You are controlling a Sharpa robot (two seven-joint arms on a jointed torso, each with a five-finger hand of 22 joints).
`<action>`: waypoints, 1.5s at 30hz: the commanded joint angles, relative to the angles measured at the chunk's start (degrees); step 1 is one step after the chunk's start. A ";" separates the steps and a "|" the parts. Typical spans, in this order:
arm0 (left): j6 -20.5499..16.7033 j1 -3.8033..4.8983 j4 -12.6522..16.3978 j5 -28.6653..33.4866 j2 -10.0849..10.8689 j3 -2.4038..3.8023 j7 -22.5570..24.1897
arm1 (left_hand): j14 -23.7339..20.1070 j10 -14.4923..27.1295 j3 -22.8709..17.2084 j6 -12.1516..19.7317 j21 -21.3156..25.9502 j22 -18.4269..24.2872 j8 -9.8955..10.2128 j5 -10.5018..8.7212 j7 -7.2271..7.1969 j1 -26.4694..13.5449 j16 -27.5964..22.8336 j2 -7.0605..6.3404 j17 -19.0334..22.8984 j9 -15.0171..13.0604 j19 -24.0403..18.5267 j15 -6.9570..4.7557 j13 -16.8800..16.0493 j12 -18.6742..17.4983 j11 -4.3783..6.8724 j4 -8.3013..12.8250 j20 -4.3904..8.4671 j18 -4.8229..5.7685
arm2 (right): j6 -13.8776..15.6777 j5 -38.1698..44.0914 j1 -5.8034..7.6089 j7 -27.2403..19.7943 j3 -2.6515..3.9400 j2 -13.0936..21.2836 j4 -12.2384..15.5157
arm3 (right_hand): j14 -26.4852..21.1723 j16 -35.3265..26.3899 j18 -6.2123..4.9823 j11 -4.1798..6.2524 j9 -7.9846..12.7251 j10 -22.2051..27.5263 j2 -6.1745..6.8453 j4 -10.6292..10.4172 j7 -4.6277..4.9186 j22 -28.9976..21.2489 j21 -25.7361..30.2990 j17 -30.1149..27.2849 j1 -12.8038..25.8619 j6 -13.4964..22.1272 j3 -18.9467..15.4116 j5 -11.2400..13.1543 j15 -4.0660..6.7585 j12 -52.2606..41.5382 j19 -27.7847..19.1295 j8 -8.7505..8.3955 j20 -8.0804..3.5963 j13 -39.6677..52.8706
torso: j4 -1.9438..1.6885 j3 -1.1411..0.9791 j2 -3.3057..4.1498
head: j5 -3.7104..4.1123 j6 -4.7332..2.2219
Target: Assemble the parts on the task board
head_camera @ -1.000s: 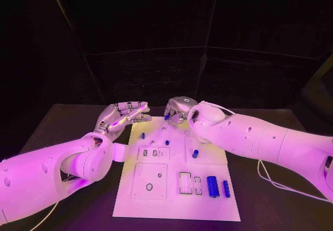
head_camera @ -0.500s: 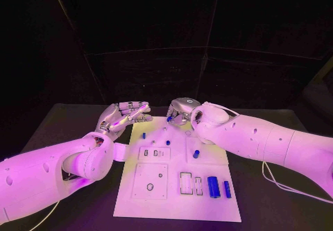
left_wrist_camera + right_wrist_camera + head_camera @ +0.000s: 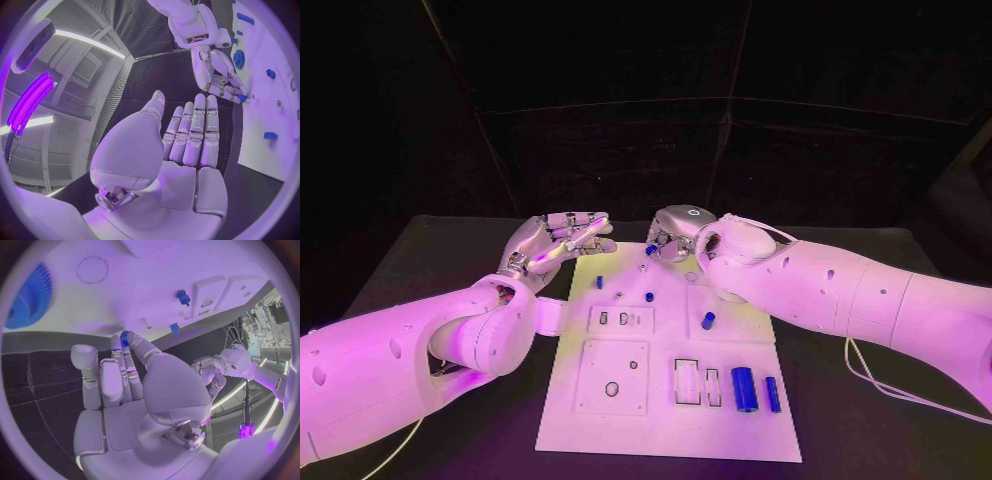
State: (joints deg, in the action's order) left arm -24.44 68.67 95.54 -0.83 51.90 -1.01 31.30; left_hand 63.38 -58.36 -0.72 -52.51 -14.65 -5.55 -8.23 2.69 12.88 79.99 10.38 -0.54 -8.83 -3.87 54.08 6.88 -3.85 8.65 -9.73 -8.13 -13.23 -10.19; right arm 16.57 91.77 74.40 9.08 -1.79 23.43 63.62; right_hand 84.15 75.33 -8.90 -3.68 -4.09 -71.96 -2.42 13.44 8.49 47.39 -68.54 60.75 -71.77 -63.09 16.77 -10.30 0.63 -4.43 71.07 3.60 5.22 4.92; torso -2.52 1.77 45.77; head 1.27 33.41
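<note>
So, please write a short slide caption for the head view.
Right robot hand pinches a small blue part over the task board's far edge; left robot hand hovers open beside it.

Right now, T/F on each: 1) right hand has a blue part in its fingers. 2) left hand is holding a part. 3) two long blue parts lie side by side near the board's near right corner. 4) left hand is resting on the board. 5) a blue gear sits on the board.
1) The right hand pinches a small blue part at its fingertips. True.
2) The left hand holds a part. False: its fingers are straight and apart, with nothing in them.
3) Two long blue parts lie side by side near the near right corner of the task board. True.
4) The left hand rests on the board. False: it is beside the board's far left corner, palm sideways.
5) A blue gear sits on the board. True.
</note>
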 commanded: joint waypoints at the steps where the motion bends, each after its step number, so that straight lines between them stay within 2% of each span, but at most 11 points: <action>1: 0.70 0.09 0.00 -0.33 -0.02 0.06 0.19 | -0.14 -0.41 0.07 -0.28 0.33 0.05 0.35 0.26 0.00 0.13 -0.25 0.24 -0.08 0.08 0.23 0.16 0.05 -0.28 -0.03 0.30 -0.16 -0.34 | -0.29 0.34 -0.05 -0.18 -0.09 -0.19 0.11 | 1.37 0.18 0.92 -0.35 -0.04 0.24 0.09 -0.01 -0.14 -0.02 -0.37 -0.07 0.55 -0.28 0.32 0.31 0.16 0.27 -0.07 0.40 -0.05 0.06 | -0.08 0.03 0.00 | 0.01 0.05; 5: 0.79 0.10 -0.02 -0.33 -0.02 0.06 0.13 | -0.13 -0.41 0.06 -0.28 0.35 0.08 0.38 0.26 -0.01 0.16 -0.30 0.30 -0.10 0.09 0.24 0.16 0.06 -0.32 -0.03 0.34 -0.16 -0.34 | 0.19 0.28 -0.05 -0.17 -0.09 -0.42 -0.21 | 1.29 0.16 0.88 -0.69 0.17 1.40 0.82 -0.46 0.21 -0.32 -0.27 -0.20 0.98 0.73 0.83 0.77 -0.13 0.77 -0.38 -0.02 0.12 -0.18 | -0.07 0.09 0.03 | -0.05 0.05; 11: 0.90 0.12 -0.05 -0.33 -0.05 0.06 0.04 | -0.13 -0.41 0.06 -0.28 0.35 0.08 0.38 0.26 -0.01 0.16 -0.30 0.30 -0.10 0.09 0.24 0.16 0.06 -0.32 -0.03 0.34 -0.16 -0.34 | 0.54 0.05 -0.05 -0.30 -0.10 -0.85 -0.72 | 0.44 -1.47 0.25 -2.03 0.48 8.17 3.98 -1.84 1.15 -3.82 1.71 -3.09 1.90 11.26 0.46 2.10 -1.24 0.69 -2.62 -0.17 1.24 -1.17 | -0.08 0.04 0.05 | -0.21 0.04; 22: 1.04 0.14 -0.12 -0.33 0.02 0.06 -0.06 | -0.18 -0.36 0.06 -0.24 0.41 0.13 0.47 0.26 -0.02 0.19 -0.40 0.35 -0.11 0.10 0.22 0.18 0.08 -0.43 -0.04 0.42 -0.17 -0.34 | 1.50 -0.12 -0.04 -0.12 -0.10 0.00 0.18 | 0.54 -1.29 0.27 -1.97 0.36 7.87 4.11 -2.15 1.13 -3.63 1.58 -2.79 1.51 11.56 0.44 2.06 -1.22 0.24 -2.51 -0.02 1.28 -1.03 | -0.01 0.01 0.05 | -0.24 0.05; 26: 1.08 0.14 -0.13 -0.33 0.35 0.06 -0.08 | -0.19 -0.34 0.06 -0.23 0.43 0.14 0.50 0.26 -0.02 0.20 -0.44 0.36 -0.12 0.11 0.21 0.18 0.08 -0.46 -0.04 0.44 -0.18 -0.33 | 3.73 -0.32 -0.02 0.51 -0.03 3.36 3.57 | 0.53 -1.35 0.26 -2.02 0.30 7.79 4.84 -2.54 1.18 -3.75 1.61 -2.92 1.66 11.63 -0.11 1.90 -1.25 0.02 -2.54 0.03 1.30 -0.97 | 0.22 -0.02 -0.06 | -0.20 -0.06; 30: 1.24 0.15 -0.25 -0.33 0.52 0.05 -0.07 | -0.22 -0.33 0.06 -0.22 0.46 0.17 0.53 0.26 -0.02 0.21 -0.49 0.38 -0.12 0.11 0.20 0.19 0.09 -0.51 -0.05 0.48 -0.19 -0.33 | 4.72 -2.68 0.00 1.36 1.55 7.88 8.35 | 1.01 -0.25 0.54 -1.79 -0.10 4.69 5.19 -3.56 1.30 -2.08 0.59 -1.09 1.78 9.56 -0.53 1.12 -1.12 -1.82 -1.57 0.90 1.25 -0.26 | 0.38 0.03 -0.14 | 0.28 -0.18; 35: 1.40 0.16 -0.76 -0.32 0.51 0.04 -0.11 | -0.22 -0.33 0.06 -0.22 0.47 0.18 0.54 0.26 -0.03 0.22 -0.51 0.39 -0.13 0.11 0.20 0.20 0.09 -0.53 -0.04 0.50 -0.19 -0.33 | 2.33 -9.24 0.01 4.10 2.85 14.84 14.59 | 2.15 2.76 1.42 0.69 -0.35 -7.11 8.47 -5.49 -0.37 3.18 -2.58 3.91 3.11 7.70 -3.96 -0.86 0.76 -10.49 1.39 1.95 -0.22 4.84 | 0.87 -0.13 -0.32 | 0.71 -0.38; 37: 1.43 0.16 -0.92 -0.32 0.51 0.04 -0.13 | -0.22 -0.35 0.06 -0.24 0.48 0.19 0.55 0.26 -0.05 0.24 -0.53 0.41 -0.13 0.11 0.20 0.20 0.09 -0.54 -0.03 0.52 -0.19 -0.33 | 1.06 -11.24 0.01 5.17 3.08 16.95 15.95 | 3.25 6.27 2.11 1.14 -0.21 -9.30 9.69 -7.35 -0.73 6.79 -4.68 10.44 3.65 8.44 -6.96 -1.61 1.40 -20.35 3.38 1.92 -1.07 14.08 | 1.07 -0.19 -0.40 | 0.84 -0.41; 39: 1.46 0.16 -1.00 -0.32 0.50 0.04 -0.14 | -0.22 -0.35 0.06 -0.24 0.48 0.19 0.55 0.26 -0.05 0.24 -0.53 0.41 -0.13 0.11 0.20 0.20 0.09 -0.54 -0.03 0.52 -0.19 -0.33 | -0.18 -12.60 0.01 6.17 3.22 18.68 16.76 | 3.86 9.00 2.83 1.23 -0.15 -9.42 9.37 -10.11 -0.87 9.46 -6.29 15.54 2.46 9.44 -10.58 -3.01 1.50 -41.12 4.84 2.17 -0.91 35.53 | 1.23 -0.18 -0.45 | 0.87 -0.43; 41: 1.50 0.16 -1.06 -0.32 0.45 0.04 -0.14 | -0.22 -0.35 0.06 -0.24 0.48 0.19 0.55 0.26 -0.05 0.24 -0.53 0.41 -0.13 0.11 0.20 0.20 0.09 -0.54 -0.03 0.52 -0.19 -0.33 | -1.28 -13.60 0.01 7.14 3.33 20.06 17.10 | 4.16 10.99 2.97 0.58 -0.20 -6.61 8.77 -14.98 -0.18 11.79 -7.64 19.55 0.73 10.46 -15.68 -3.28 0.45 -58.65 5.78 3.16 -0.73 54.02 | 1.32 -0.23 -0.48 | 0.95 -0.51; 45: 1.59 0.16 -1.18 -0.32 0.32 0.03 -0.16 | -0.21 -0.41 0.05 -0.28 0.51 0.21 0.56 0.26 -0.10 0.28 -0.57 0.45 -0.15 0.10 0.20 0.19 0.08 -0.55 -0.01 0.58 -0.19 -0.34 | -3.13 -14.62 0.00 8.27 3.42 21.17 16.65 | 4.81 12.72 3.60 -0.38 -0.13 -9.40 8.90 -19.36 0.38 15.36 -9.62 23.78 -2.61 12.01 -18.65 -3.69 -0.31 -72.68 7.19 4.42 0.11 69.57 | 1.36 -0.33 -0.42 | 1.05 -0.56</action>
State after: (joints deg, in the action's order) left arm -23.75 68.74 94.35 -0.84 52.28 -1.03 30.96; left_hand 63.38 -58.36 -0.73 -52.51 -14.43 -5.43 -8.00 2.69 12.88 79.99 10.15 -0.54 -8.91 -3.83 54.08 6.88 -3.81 8.40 -9.73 -7.81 -13.23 -10.17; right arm 16.46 80.39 74.32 14.82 1.57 44.69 80.17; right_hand 84.04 87.99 -5.75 -4.03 -4.30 -81.17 6.53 -5.74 8.97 62.63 -78.11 74.96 -74.19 -51.27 -1.77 -13.86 0.51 -76.38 78.10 7.96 5.44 73.05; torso -1.27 1.51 45.34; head 2.25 32.89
